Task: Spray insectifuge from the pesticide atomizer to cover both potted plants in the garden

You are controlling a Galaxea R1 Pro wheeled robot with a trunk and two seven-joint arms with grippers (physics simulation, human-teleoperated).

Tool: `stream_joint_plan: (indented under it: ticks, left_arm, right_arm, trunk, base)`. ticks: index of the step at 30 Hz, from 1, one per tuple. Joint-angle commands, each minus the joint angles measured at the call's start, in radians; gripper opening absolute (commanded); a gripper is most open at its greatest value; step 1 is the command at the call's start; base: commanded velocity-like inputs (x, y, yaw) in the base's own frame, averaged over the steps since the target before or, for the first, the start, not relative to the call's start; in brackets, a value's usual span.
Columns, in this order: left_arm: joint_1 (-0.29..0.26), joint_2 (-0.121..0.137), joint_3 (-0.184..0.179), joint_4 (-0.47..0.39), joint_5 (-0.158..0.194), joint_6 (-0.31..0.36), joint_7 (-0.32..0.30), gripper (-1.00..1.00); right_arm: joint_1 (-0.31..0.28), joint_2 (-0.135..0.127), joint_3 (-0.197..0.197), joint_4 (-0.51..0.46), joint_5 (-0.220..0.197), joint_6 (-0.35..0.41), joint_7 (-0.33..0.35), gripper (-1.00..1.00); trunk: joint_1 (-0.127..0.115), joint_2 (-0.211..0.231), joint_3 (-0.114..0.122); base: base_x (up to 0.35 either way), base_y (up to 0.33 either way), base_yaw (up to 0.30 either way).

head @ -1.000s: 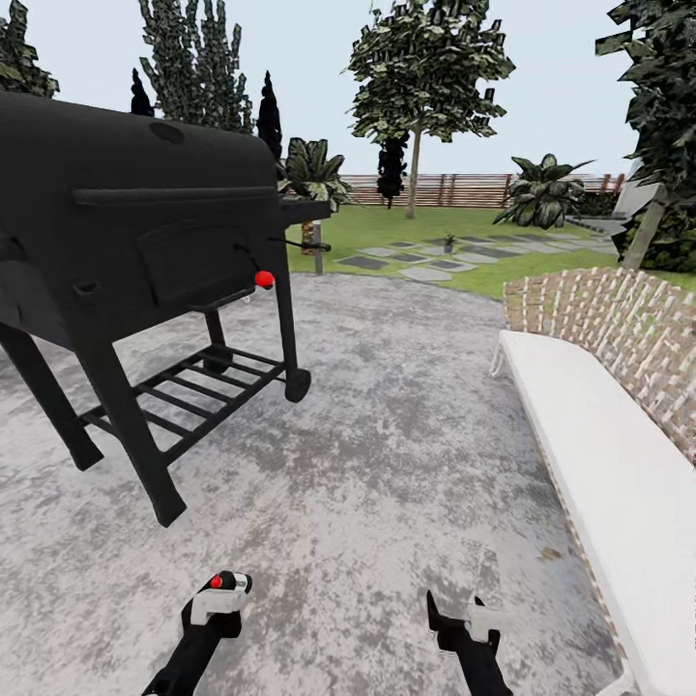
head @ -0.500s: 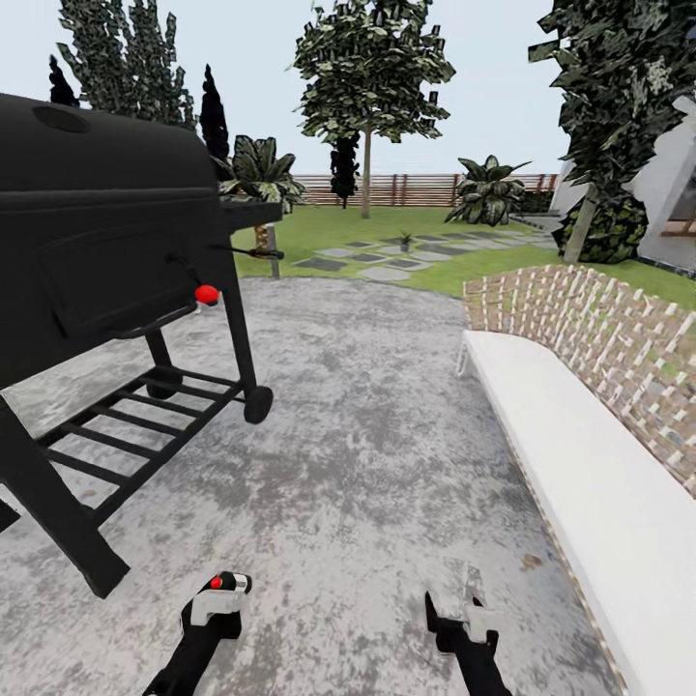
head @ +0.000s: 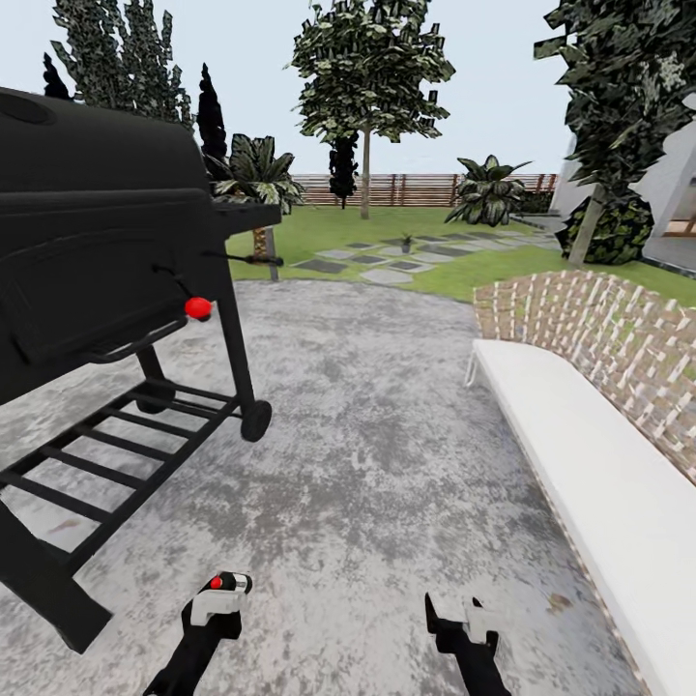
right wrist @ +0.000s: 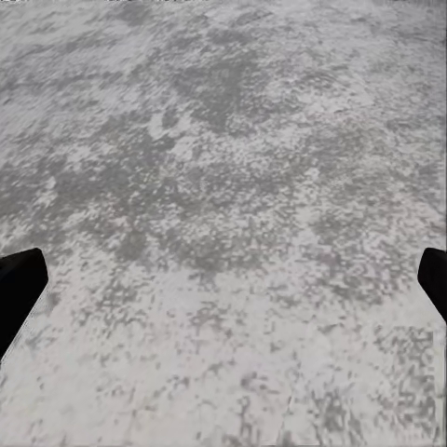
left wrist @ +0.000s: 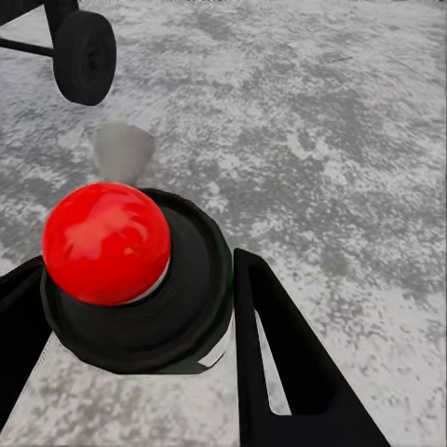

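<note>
A grey paved patio (head: 387, 454) filled the view, a black barbecue grill (head: 97, 251) at nine o'clock. One potted plant (head: 406, 241) sat among stepping stones (head: 387, 275) at twelve. The left gripper (head: 220, 596) clamped a red-topped object (left wrist: 105, 242); the right gripper (head: 454, 619) hung spread and empty.

One black grill (head: 106, 251) and one white bench (head: 590, 464). One small potted plant (head: 407, 241) on the lawn. Two grippers.

Illumination even, bright, diffuse; sky pale, no sun visible. Shadows faint under the grill (head: 97, 290). Red knob (left wrist: 105, 242) carries a soft highlight (sole glare noted). Distant trees (head: 372, 68) jagged; paving (right wrist: 223, 186) texture blurry close up.
</note>
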Motion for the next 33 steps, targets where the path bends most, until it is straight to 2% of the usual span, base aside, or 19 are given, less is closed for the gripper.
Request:
stream_joint_plan:
  ticks: [1,17,33]
  left_arm:
    - [-0.001,-0.002,0.008,0.000,-0.010,-0.004,-0.007,-1.00]
    - [-0.001,-0.002,0.008,0.003,-0.010,-0.004,-0.007,-1.00]
    - [-0.001,-0.002,0.008,0.001,-0.010,-0.004,-0.007,-1.00]
  right_arm:
    - [-0.001,0.000,0.005,0.001,-0.011,-0.004,0.004,1.00]
    - [-0.001,0.000,0.005,0.001,-0.011,-0.004,0.004,1.00]
    - [-0.001,-0.004,0.004,0.002,-0.013,-0.004,0.004,1.00]
  trunk:
    - [0.000,0.000,-0.001]
    - [0.000,0.000,-0.001]
    - [0.000,0.000,-0.001]
  base:
    - [0.326,0.081,0.000]
    - [0.326,0.081,-0.014]
    - [0.330,0.031,-0.264]
